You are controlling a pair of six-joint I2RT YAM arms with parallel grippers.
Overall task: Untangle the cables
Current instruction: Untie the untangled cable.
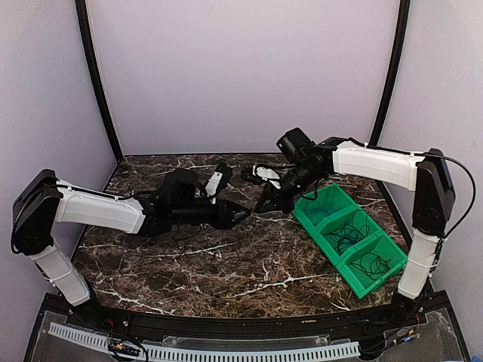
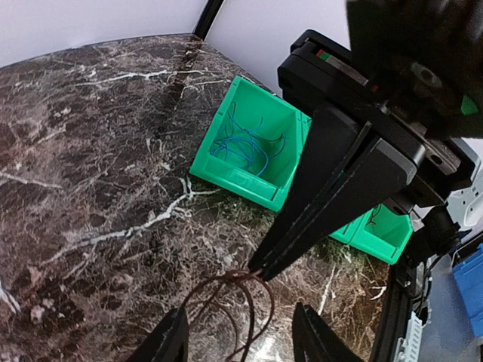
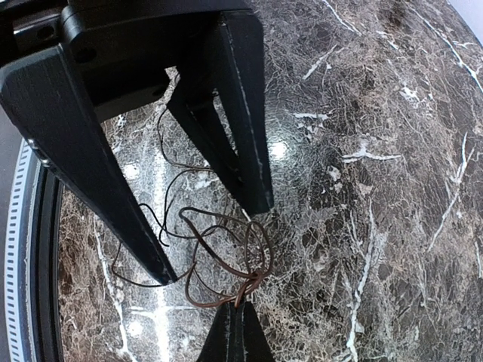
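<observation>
The right tool (image 3: 238, 308) is pressed together, pinching a dark cable (image 3: 226, 260) at a bunched point where several strands cross. From the pinch, thin loops fan out toward the left tool (image 3: 213, 240). The left tool is spread, with one finger on each side of the loops and no contact visible. Whether the loops rest on the bench (image 1: 226, 260) or hang just above it cannot be determined.

Location: this cable is at mid-bench, nearer the far edge, just beside the row of green bins (image 1: 341, 258). The row runs along the right edge of the bench.

Bin contents:
- Far bin (image 2: 249, 181): blue cable (image 2: 245, 147), loosely coiled.
- Middle and near bins: black cables (image 1: 353, 234), coiled inside.
</observation>
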